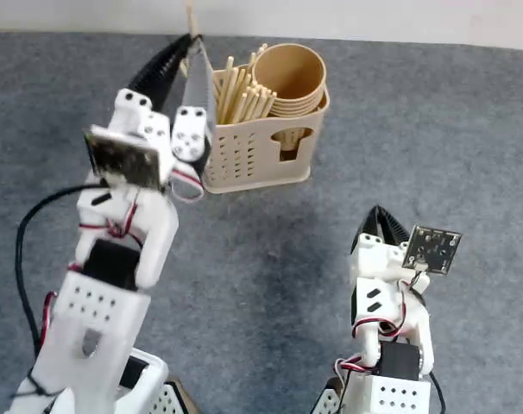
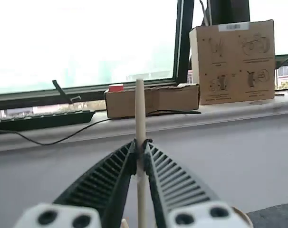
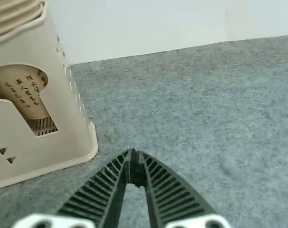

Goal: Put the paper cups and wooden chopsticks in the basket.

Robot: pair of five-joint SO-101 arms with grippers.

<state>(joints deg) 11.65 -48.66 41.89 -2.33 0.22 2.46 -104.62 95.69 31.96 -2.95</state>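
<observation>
A beige perforated basket (image 1: 257,155) stands at the back of the grey mat, holding stacked paper cups (image 1: 289,76) and several wooden chopsticks (image 1: 241,93). My left gripper (image 1: 193,45) hangs over the basket's left end, shut on one wooden chopstick (image 2: 140,123) that stands upright between its fingers. My right gripper (image 3: 133,165) is shut with nothing in it, low over the mat in front of the basket (image 3: 34,118), to the basket's right. A cup (image 3: 20,92) shows through the basket's handle hole.
Grey carpet mat (image 1: 270,259) covers the table. A pale wall edge runs behind the basket. In the left wrist view a windowsill carries cardboard boxes (image 2: 232,61) and a keyboard (image 2: 39,119), far off.
</observation>
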